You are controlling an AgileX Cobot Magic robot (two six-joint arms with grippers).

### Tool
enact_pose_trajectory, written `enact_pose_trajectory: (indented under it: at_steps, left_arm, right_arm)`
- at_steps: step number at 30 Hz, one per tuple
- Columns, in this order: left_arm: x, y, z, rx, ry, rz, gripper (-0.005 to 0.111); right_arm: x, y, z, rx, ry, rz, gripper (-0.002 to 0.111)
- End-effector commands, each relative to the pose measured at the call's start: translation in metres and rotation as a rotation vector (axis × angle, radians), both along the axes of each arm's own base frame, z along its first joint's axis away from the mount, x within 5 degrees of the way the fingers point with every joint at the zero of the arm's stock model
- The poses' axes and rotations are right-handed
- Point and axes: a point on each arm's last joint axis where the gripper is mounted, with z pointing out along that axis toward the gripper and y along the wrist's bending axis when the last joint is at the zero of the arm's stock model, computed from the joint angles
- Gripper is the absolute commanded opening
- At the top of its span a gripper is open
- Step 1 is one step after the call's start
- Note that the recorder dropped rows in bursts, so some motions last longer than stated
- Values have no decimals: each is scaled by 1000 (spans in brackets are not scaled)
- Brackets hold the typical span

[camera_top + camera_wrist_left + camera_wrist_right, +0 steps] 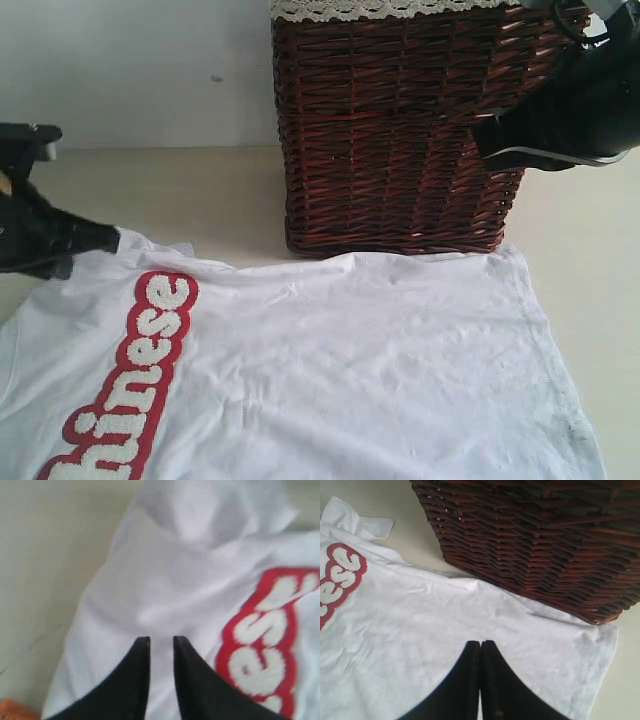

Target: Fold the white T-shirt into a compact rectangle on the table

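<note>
White T-shirt (350,370) lies spread on table (590,230) before wicker basket (400,130)

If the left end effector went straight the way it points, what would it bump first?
Most likely the white T-shirt: the left end effector's tips point right at its plain cloth, beside the red lettering. How close they are is hard to tell.

Cream-beige table (585,225) bearing a white T-shirt (360,360), spread mostly flat with its red-outlined lettering facing up, and a dark brown wicker basket (390,130) standing upright, its base meeting the shirt's far edge.
</note>
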Motion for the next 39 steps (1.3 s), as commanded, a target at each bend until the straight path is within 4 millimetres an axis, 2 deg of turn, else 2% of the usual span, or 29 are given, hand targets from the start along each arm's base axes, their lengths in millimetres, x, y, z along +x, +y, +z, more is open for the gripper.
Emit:
enact_pose_trajectory:
  at_steps: [1,2,4,7,9,12,17,19,20,23,26,29,34,39]
  left_arm:
    - [33,-12,8,-77,-92,-23,63]
    - [41,-12,11,-82,-109,-18,68]
    - [59,-10,8,-78,-105,1,67]
    - [82,-2,-12,-69,-44,47,57]
    - [93,1,-32,-46,17,49,52]
    - [102,2,-60,-32,84,32,48]
    - [107,-6,-85,-67,150,-48,47]
    - [108,-9,-89,-84,166,-71,38]
    - [108,-9,-88,-84,169,-72,29]
    - [109,-9,-79,-85,158,-77,1]
    - [108,-9,-58,-84,107,-97,0]
    - [106,-8,-27,-84,33,-106,0]
    - [90,-2,17,-52,-88,-137,0]
    - [63,8,37,2,-217,-168,0]
  right_arm:
    - [0,-1,5,8,-19,-2,0]
    - [0,-1,5,7,-19,-2,0]
    - [0,-1,5,7,-23,-2,0]
    - [0,-1,5,5,-25,1,0]
    - [1,-1,5,5,-27,0,0]
    - [1,-1,5,5,-31,0,0]
    - [1,-1,6,5,-32,0,0]
    - [1,-1,6,5,-32,0,0]
    - [1,-1,6,5,-32,0,0]
    - [1,-1,6,5,-32,0,0]
    - [1,-1,6,5,-32,0,0]
    - [1,-1,6,5,-32,0,0]
    - [1,-1,6,5,-32,0,0]
    - [1,-1,6,5,-32,0,0]
